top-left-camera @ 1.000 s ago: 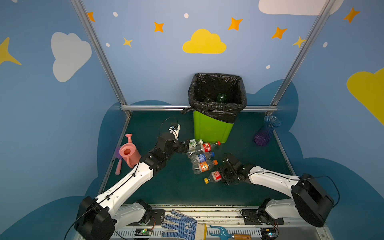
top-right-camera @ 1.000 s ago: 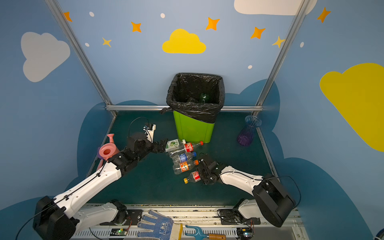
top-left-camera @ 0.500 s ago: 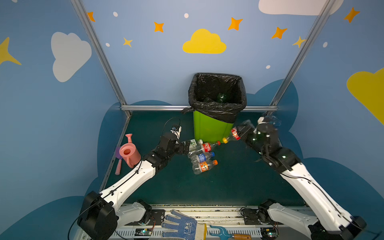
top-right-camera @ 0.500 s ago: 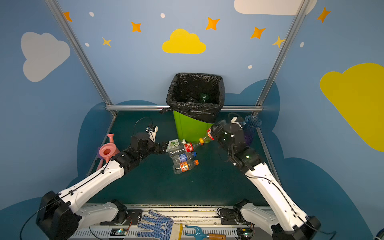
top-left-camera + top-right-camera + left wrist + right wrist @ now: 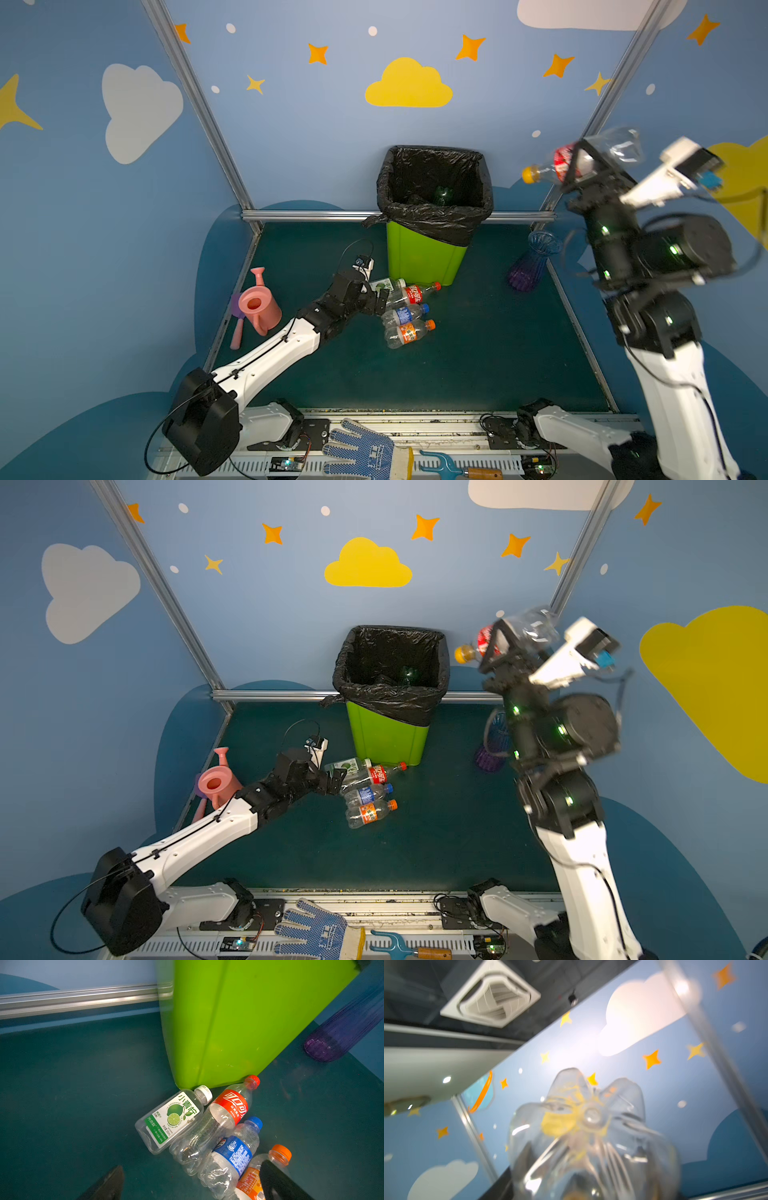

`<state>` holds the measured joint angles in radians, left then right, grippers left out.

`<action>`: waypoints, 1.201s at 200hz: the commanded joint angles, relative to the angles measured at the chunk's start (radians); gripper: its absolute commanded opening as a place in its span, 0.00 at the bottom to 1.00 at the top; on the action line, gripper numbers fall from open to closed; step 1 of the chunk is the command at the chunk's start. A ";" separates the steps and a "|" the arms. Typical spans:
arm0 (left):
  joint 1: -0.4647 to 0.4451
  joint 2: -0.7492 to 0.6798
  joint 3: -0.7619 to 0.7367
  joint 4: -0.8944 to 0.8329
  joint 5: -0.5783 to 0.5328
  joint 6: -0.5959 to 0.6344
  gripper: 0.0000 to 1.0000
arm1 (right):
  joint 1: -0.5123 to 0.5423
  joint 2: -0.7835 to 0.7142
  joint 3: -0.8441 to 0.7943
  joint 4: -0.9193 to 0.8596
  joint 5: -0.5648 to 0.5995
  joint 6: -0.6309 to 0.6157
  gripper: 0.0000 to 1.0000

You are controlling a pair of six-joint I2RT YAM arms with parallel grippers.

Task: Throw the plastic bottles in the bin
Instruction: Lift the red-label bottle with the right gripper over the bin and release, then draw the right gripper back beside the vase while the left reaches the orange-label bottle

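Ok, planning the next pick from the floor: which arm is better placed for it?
Left. The left hand is open, low beside the four floor bottles by the bin; the right hand is raised high, gripping a red-labelled bottle.

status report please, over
Left gripper jaws open beside four clear plastic bottles. Right gripper jaws around clear red-label bottle, high beside lime-green plastic bin. Nothing blocking.

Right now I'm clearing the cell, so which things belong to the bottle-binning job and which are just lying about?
Job: bin; green bottle inside it; yellow-capped bottle at right gripper; lime-label bottle; red-label bottle; blue-label bottle; orange-label bottle.
Lying about: watering can; vase; glove; hand rake.
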<state>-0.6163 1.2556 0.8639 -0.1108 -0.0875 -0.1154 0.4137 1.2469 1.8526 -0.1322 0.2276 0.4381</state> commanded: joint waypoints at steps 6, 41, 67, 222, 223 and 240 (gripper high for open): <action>-0.044 0.006 0.020 -0.024 -0.040 0.011 1.00 | -0.028 0.420 0.329 -0.319 -0.422 0.029 0.73; -0.106 -0.024 0.022 -0.080 -0.113 0.054 1.00 | -0.024 0.442 0.437 -0.374 -0.338 -0.004 0.92; -0.138 -0.037 0.018 -0.094 -0.129 0.090 1.00 | -0.026 0.243 0.175 -0.163 -0.256 -0.007 0.94; -0.334 0.282 0.261 -0.420 -0.028 0.239 0.98 | -0.343 -0.175 -0.614 -0.068 -0.298 0.248 0.94; -0.335 0.285 0.264 -0.425 -0.027 0.240 0.97 | -0.348 -0.177 -0.621 -0.069 -0.301 0.253 0.94; -0.344 0.342 0.308 -0.470 -0.004 0.260 0.95 | -0.405 -0.224 -0.742 -0.063 -0.326 0.306 0.94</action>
<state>-0.9493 1.5379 1.1130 -0.4564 -0.1303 0.0940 0.0692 1.1152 1.2171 -0.2256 -0.0525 0.6373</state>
